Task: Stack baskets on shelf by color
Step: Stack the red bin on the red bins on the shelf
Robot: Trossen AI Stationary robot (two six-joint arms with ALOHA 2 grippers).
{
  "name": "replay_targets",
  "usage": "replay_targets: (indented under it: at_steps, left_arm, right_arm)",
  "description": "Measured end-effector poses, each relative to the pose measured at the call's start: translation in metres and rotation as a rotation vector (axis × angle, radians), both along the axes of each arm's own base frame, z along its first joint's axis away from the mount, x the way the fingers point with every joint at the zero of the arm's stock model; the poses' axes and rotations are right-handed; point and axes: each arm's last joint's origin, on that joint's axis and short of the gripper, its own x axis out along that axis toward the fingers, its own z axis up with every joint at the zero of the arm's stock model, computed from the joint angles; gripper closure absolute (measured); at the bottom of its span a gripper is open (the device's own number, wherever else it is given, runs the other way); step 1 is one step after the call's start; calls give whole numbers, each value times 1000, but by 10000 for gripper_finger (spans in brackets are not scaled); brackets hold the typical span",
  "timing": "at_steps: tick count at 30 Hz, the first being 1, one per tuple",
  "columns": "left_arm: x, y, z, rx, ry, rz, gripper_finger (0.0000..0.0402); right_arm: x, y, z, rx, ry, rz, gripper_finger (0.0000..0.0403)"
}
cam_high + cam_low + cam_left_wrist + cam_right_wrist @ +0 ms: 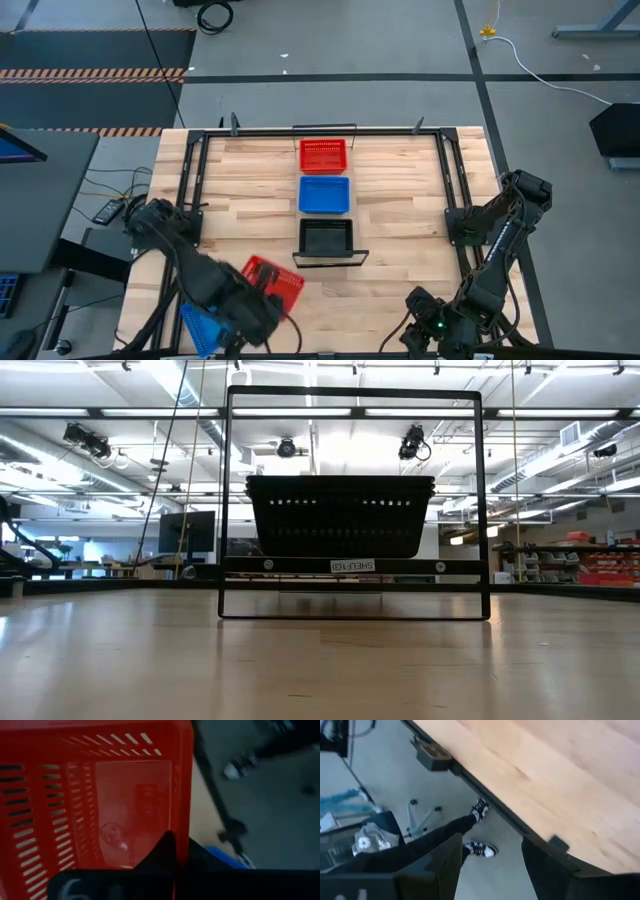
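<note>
On the shelf [330, 260], a red basket [323, 155], a blue basket [324, 194] and a black basket [326, 237] rest on their bases in a row from far to near. The low view shows the black basket [340, 515] on the shelf's dark front edge [350, 565]. My left gripper [262, 300] is near the table's near-left corner, shut on a second red basket [272, 283]. A second blue basket [200, 325] lies by the near-left edge. My right gripper [415, 308] is open at the near edge on the right, holding nothing. My left gripper [182, 845] holds the red basket by one wall [182, 820], just below the rim. One finger [162, 852] is inside the basket and the other [202, 857] outside. In the high view the basket sits askew to the table's edges; it is clear of the table.
A black metal frame [225, 500] stands around the shelf, with rails [190, 190] along both table sides. The right wrist view looks past the table's edge [485, 787] to the floor, where a person's legs and sneakers [480, 850] show. Bare planks [400, 275] lie between the arms.
</note>
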Motion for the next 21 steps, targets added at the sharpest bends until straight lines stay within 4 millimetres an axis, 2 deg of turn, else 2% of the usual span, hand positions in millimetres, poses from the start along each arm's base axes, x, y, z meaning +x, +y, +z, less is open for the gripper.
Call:
replay_targets:
  at_steps: [3,5,9,15,21]
  left_arm:
    - [7,29,33,44,-120,68,400]
    - [17,53,47,57,-185,135,400]
    - [37,99,51,90,-228,215,400]
    - [60,167,52,204,-253,192,400]
    - [73,248,56,234,-316,210,400]
  right_arm:
    - [4,-3,0,-15,-25,-30,192]
    - [8,-6,0,-22,-34,-49,192]
    - [19,-14,1,-47,-51,-72,192]
    - [37,-28,1,-65,-57,-114,192]
    - [53,-44,1,-70,-52,-184,192]
